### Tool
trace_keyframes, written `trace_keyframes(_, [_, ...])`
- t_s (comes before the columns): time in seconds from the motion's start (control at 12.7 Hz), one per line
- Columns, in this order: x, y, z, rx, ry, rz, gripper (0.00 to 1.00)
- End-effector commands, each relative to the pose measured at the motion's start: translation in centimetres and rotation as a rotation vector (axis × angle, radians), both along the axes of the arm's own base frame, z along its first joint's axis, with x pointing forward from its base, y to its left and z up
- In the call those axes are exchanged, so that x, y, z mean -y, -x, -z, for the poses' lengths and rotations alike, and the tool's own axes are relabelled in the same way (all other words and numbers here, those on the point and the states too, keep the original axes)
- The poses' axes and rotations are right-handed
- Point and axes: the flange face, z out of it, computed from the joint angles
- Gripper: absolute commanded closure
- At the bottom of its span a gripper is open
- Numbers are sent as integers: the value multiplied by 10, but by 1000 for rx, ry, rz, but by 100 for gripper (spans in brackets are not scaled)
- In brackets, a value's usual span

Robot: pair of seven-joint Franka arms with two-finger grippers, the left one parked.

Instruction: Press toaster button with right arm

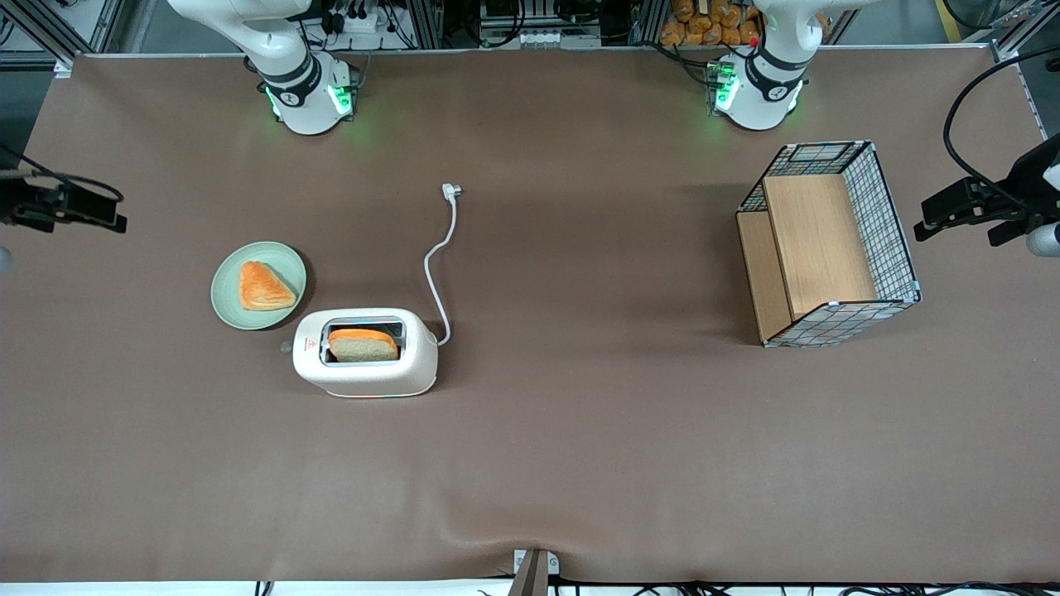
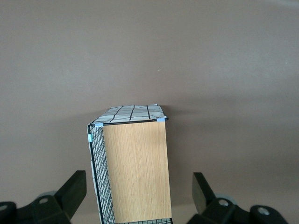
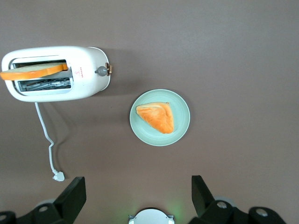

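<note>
Brown table (image 1: 580, 463) — gripper (image 3: 135, 196) above, fingers (image 3: 70, 198) spread.

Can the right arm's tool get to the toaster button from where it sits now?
Probably yes. The open tool hangs apart above the table; the toaster button juts from the toaster, unobstructed, with the plate beside it.

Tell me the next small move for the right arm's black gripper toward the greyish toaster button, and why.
Probably bring the black gripper down toward the small round greyish toaster button. It hangs open, high above the table and touching nothing, while the button protrudes from the end of the cream-white rounded toaster beside the pale green plate. A bread slice already sits in the slot.
</note>
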Motion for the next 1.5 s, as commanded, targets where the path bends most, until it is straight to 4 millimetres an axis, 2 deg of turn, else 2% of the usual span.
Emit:
trace_keyframes(0.0, [0,15,-9,14,15,14,0])
trace_keyframes(0.08, [0,18,-13,32,13,15,0])
trace_keyframes(0.39, [3,34,-10,69,8,51,0])
trace_keyframes(1.03, [3,23,-27,54,36,123,0])
trace_keyframes(1.42, [6,27,-33,51,34,127,0])
